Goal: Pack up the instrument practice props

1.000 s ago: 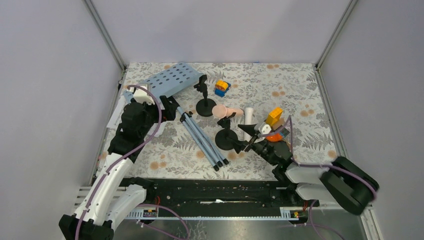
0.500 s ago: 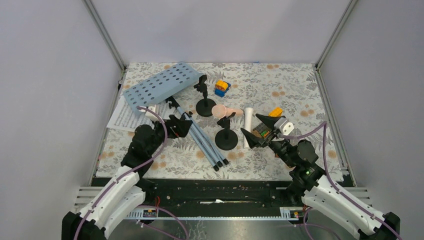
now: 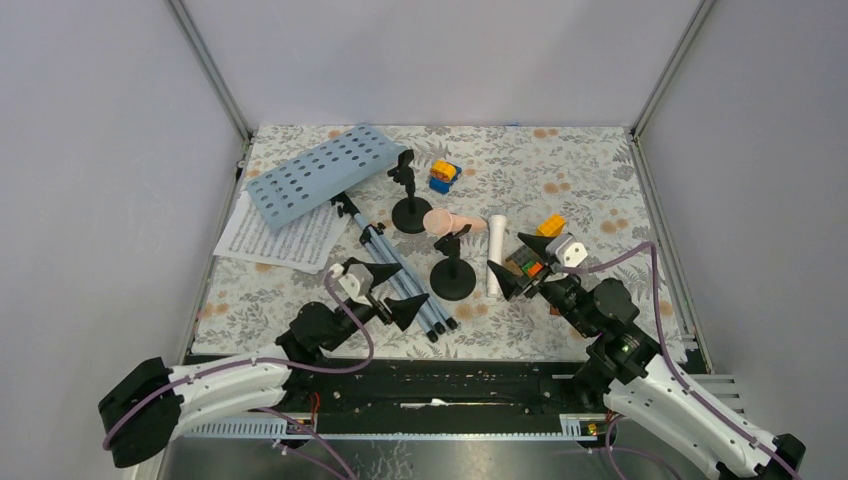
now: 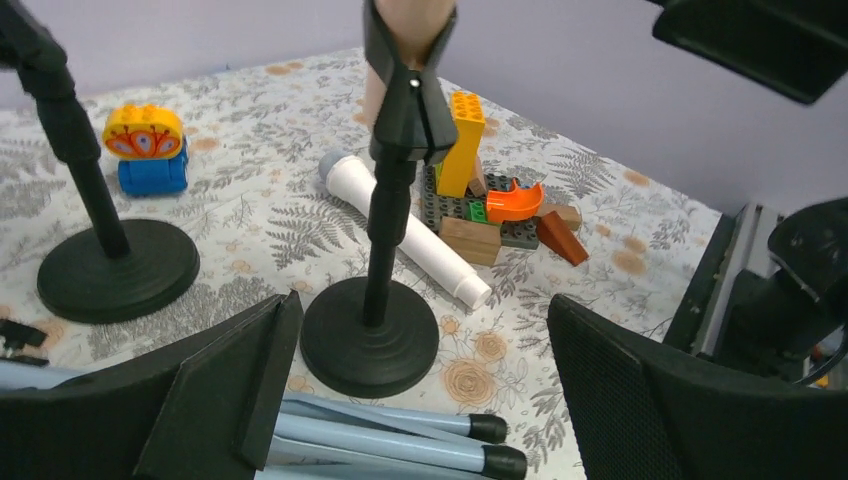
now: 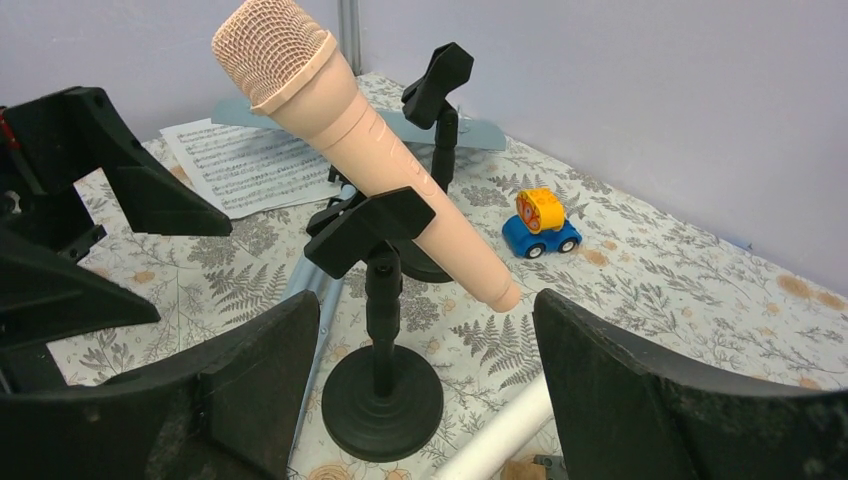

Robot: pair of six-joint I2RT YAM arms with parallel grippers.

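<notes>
My left hand (image 3: 393,291) and right hand (image 3: 520,263) are both held well above the near part of the fern-printed tabletop (image 3: 600,180), fingers spread wide, holding nothing. Between them stands a black mic holder (image 3: 454,278) with the pink microphone (image 3: 445,221) in its clip. The white microphone (image 3: 496,252) lies just beside its base. The tripod legs (image 3: 400,268) run back to the blue music rack (image 3: 320,173), whose edge overlaps the sheet music (image 3: 282,236). A second holder (image 3: 411,208) stands further back. Plain lilac walls (image 3: 430,60) close the space.
</notes>
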